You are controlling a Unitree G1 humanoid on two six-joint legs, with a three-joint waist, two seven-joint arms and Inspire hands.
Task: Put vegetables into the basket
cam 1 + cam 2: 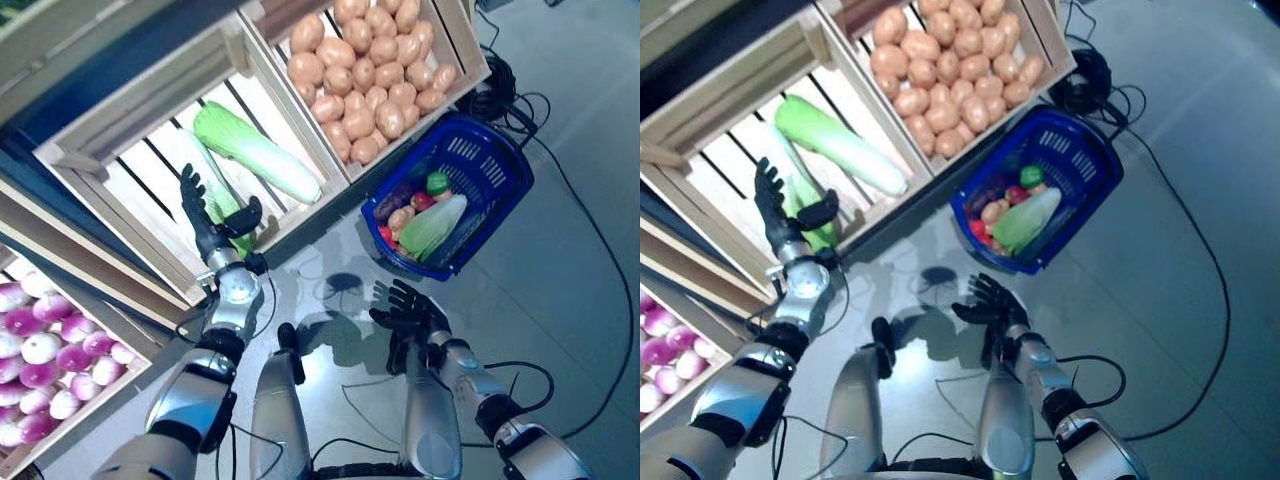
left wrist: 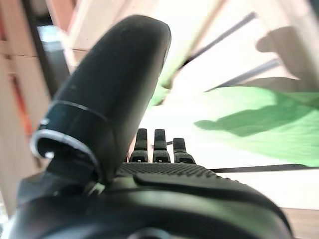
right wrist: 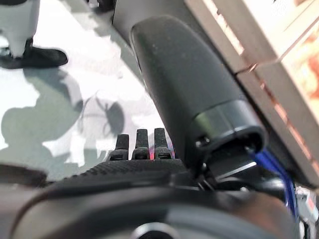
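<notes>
The blue basket (image 1: 492,150) stands on the floor to the right, in front of the wooden stand. It holds a pale green cabbage (image 1: 436,226), a green pepper (image 1: 437,183), a potato (image 1: 400,217) and red pieces. My left hand (image 1: 205,225) is open, fingers straight, reaching into a wooden crate (image 1: 120,125) right over a long green vegetable (image 1: 227,205), which also shows in the left wrist view (image 2: 269,124). My right hand (image 1: 410,312) is open and empty above the floor, a little in front of the basket; a blue bit of the basket (image 3: 271,164) shows past its thumb.
The tilted wooden stand (image 1: 300,215) with its crates runs across the left and the top. A second, larger cabbage (image 1: 255,150) lies in the same crate beyond my left hand. Grey floor (image 1: 560,300) spreads to the right of the basket.
</notes>
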